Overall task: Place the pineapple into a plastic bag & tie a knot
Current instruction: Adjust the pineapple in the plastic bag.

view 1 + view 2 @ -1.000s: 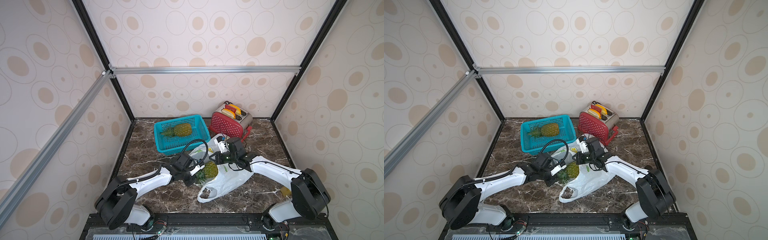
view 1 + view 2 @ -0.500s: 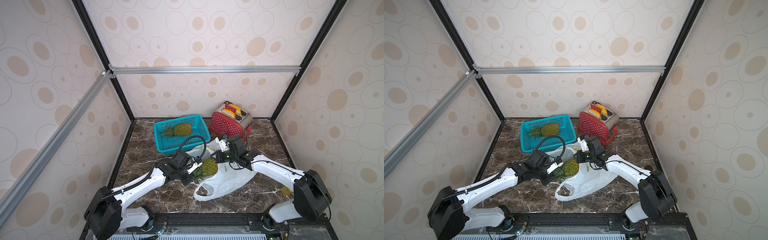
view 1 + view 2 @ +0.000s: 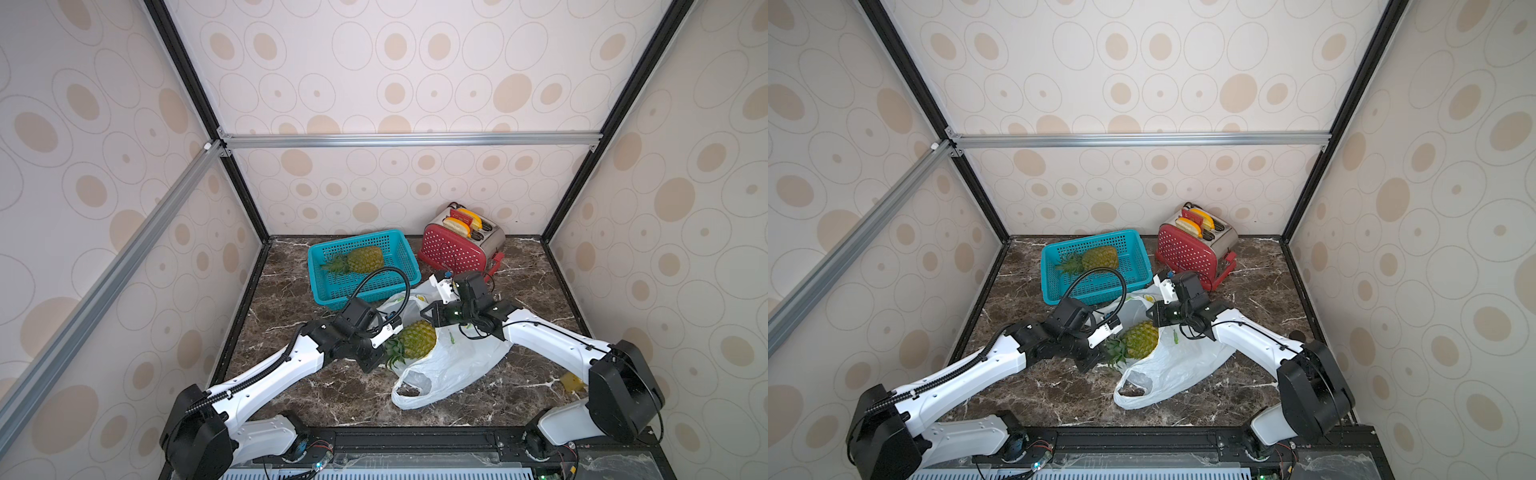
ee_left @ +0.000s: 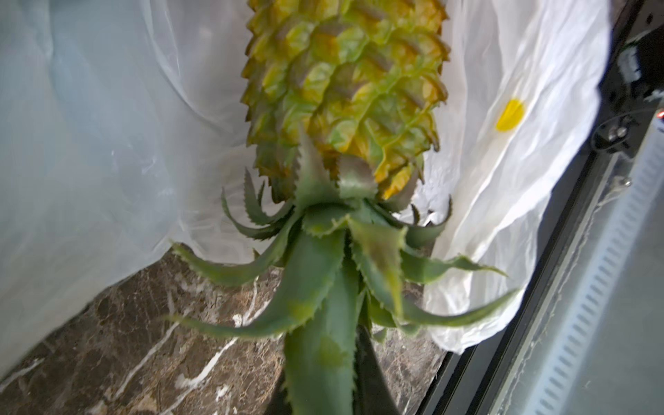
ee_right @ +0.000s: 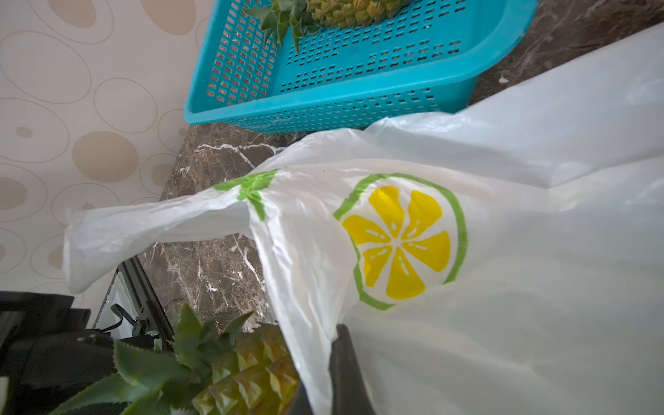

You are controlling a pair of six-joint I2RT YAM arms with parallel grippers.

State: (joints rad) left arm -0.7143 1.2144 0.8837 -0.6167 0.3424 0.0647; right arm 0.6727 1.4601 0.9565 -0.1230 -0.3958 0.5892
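While left tool (image 3: 381, 352) clasps one pineapple (image 3: 417, 340), right tool (image 3: 428, 312) pinches plastic bag (image 3: 457, 365), second pineapple (image 3: 365, 259) in basket (image 3: 312, 274).

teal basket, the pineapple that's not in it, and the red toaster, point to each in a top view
teal mesh basket (image 3: 318, 274): in a top view, on a side wall
pineapple outside the basket (image 3: 417, 340): in a top view, on its yellow-green body
red toaster (image 3: 451, 253): in a top view, on its red dotted side
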